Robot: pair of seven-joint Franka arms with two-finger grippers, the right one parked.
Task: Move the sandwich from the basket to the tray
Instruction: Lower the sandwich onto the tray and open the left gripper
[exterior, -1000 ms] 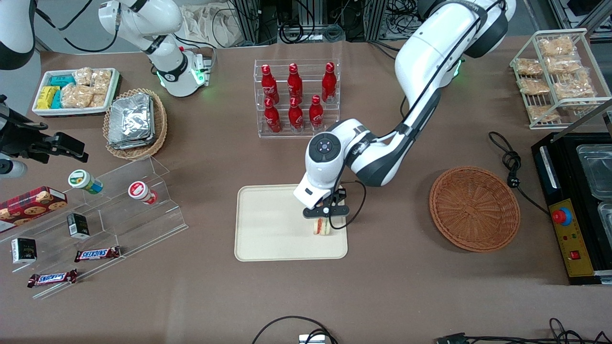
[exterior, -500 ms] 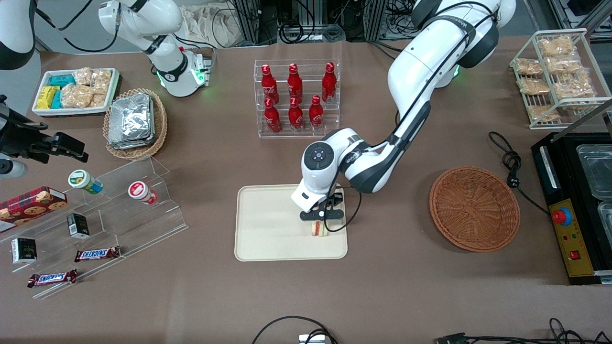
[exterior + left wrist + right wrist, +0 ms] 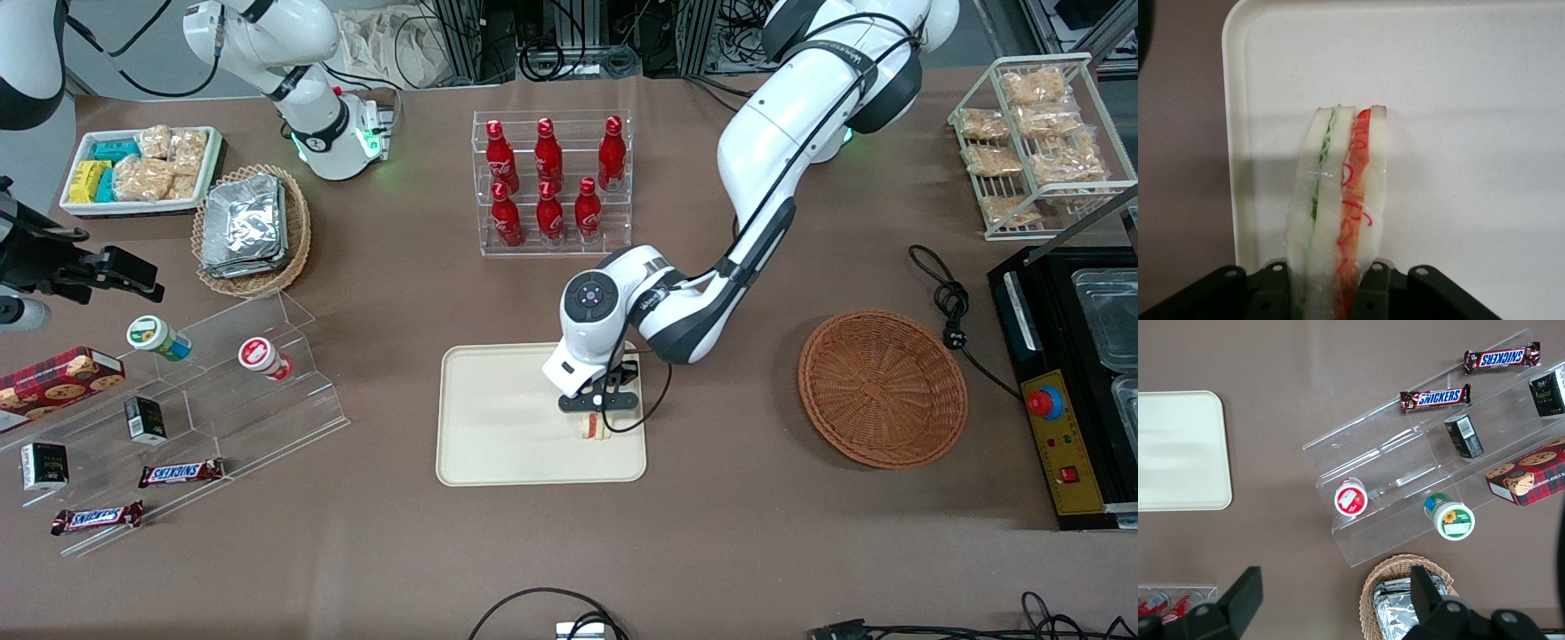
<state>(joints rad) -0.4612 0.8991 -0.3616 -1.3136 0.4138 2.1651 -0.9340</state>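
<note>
The sandwich (image 3: pixel 593 428) (image 3: pixel 1338 213), a clear-wrapped wedge of white bread with green and red-orange filling, stands on edge on the cream tray (image 3: pixel 498 427) (image 3: pixel 1458 100), near the tray's side toward the working arm's end of the table. My gripper (image 3: pixel 594 418) (image 3: pixel 1329 293) reaches down over the tray and is opening around the sandwich, one black finger (image 3: pixel 1275 290) beside each bread face. The reddish-brown wicker basket (image 3: pixel 882 388) lies on the table farther toward the working arm's end, with nothing in it.
An acrylic rack of red bottles (image 3: pixel 551 182) stands farther from the front camera than the tray. A clear stepped display (image 3: pixel 204 391) with snacks lies toward the parked arm's end. A black appliance (image 3: pixel 1067 382) and a cable (image 3: pixel 951 311) lie beside the basket.
The gripper has shifted slightly toward the parked arm's end and lowered, now opening around the sandwich on the tray.
</note>
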